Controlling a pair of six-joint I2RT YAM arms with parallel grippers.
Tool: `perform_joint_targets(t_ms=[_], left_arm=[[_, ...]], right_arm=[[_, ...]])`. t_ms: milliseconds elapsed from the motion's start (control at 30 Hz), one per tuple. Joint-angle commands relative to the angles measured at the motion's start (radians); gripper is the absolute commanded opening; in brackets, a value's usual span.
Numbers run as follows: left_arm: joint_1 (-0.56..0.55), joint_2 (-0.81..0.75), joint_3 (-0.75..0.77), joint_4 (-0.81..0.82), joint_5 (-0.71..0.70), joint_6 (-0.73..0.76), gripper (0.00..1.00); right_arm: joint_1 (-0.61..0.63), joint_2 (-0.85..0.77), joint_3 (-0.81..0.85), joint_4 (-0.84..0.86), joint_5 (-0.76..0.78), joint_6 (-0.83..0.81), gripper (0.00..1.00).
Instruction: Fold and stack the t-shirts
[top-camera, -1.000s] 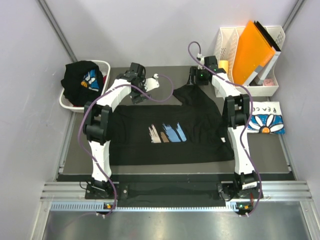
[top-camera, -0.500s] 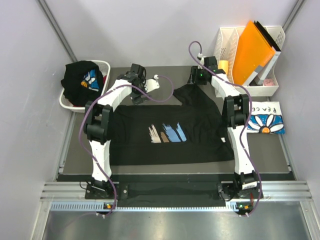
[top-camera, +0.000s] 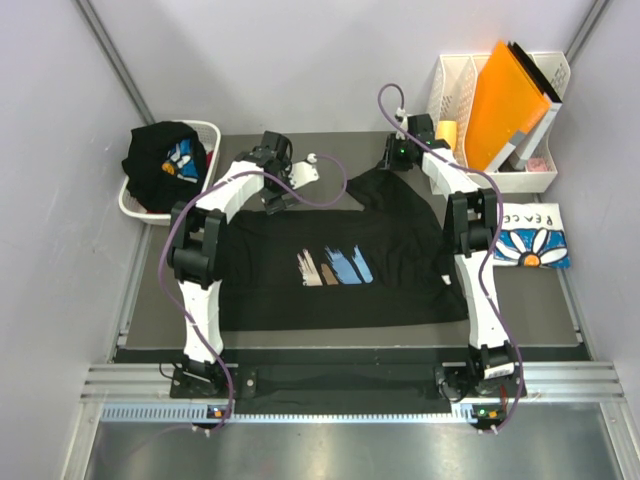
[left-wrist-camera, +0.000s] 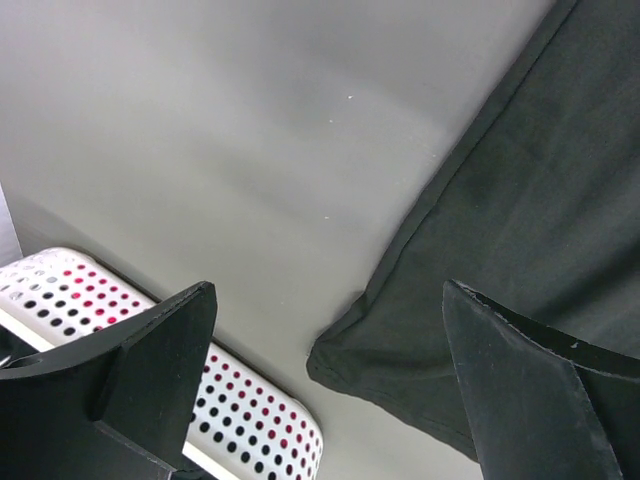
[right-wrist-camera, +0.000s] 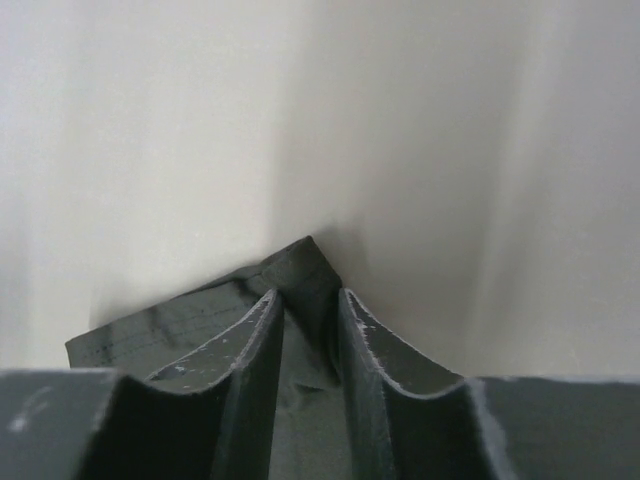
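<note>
**Securing both far corners before the fold**

The black t-shirt (top-camera: 280, 300) lies spread flat on the table (left-wrist-camera: 250, 150), print (top-camera: 335, 267) facing up.

Right gripper (right-wrist-camera: 310, 295): the jaws stand nearly together, with a corner of the black cloth pinched between them. A small tip of fabric pokes out just beyond the fingertips. The bite looks shallow.

Left gripper (left-wrist-camera: 328, 290): the jaws are spread wide and hold nothing. The shirt's other far corner lies directly below, between the two fingers. The perforated laundry basket (left-wrist-camera: 250, 410) sits just beside the left finger.

Recommended procedure:
1. Lower the left gripper straight down, so that the corner hem lands between the pads and not beside them.
2. Keep the left finger off the basket rim while descending.
3. Take both layers of cloth, set back from the hem. A tip-only hold is likely to slip once the cloth is tensioned.
4. Confirm that the right pinch is deep enough before lifting.
5. Raise both corners together and level, then carry them toward the arm bases. Uneven lift would probably skew the fold line.

The folded white t-shirt (top-camera: 535, 240) lies well to the right of the right gripper, where the stack presumably goes.
</note>
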Motion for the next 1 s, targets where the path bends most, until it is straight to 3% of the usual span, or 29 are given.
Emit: perform_joint_targets(t_ms=[0,33,100,233,500,733,967], left_arm=[[-0.007,-0.019,-0.012,0.004,0.012,-0.01,0.99],[-0.007,-0.019,-0.018,0.004,0.006,-0.01,0.99],[-0.004,-0.019,-0.046,0.01,-0.007,-0.013,0.99],[0.022,-0.005,-0.084,0.05,-0.034,-0.082,0.99],[0.114,0.116,0.095,-0.043,-0.007,-0.206,0.99],[0.167,0.142,0.143,-0.073,0.025,-0.058,0.99],[0.182,0.138,0.185,-0.301,0.151,0.123,0.99]], right_arm=[[0.003,0.006,-0.014,0.017,0.024,0.013,0.24],[0.004,0.007,-0.014,0.017,0.021,0.013,0.11],[0.003,0.007,-0.014,0.019,0.021,0.011,0.0],[0.004,0.004,-0.016,0.019,0.01,0.005,0.0],[0.003,-0.002,-0.028,0.02,-0.05,-0.021,0.0],[0.004,-0.013,-0.045,0.02,-0.122,-0.066,0.0],[0.013,-0.034,-0.065,0.014,-0.111,-0.109,0.0]])
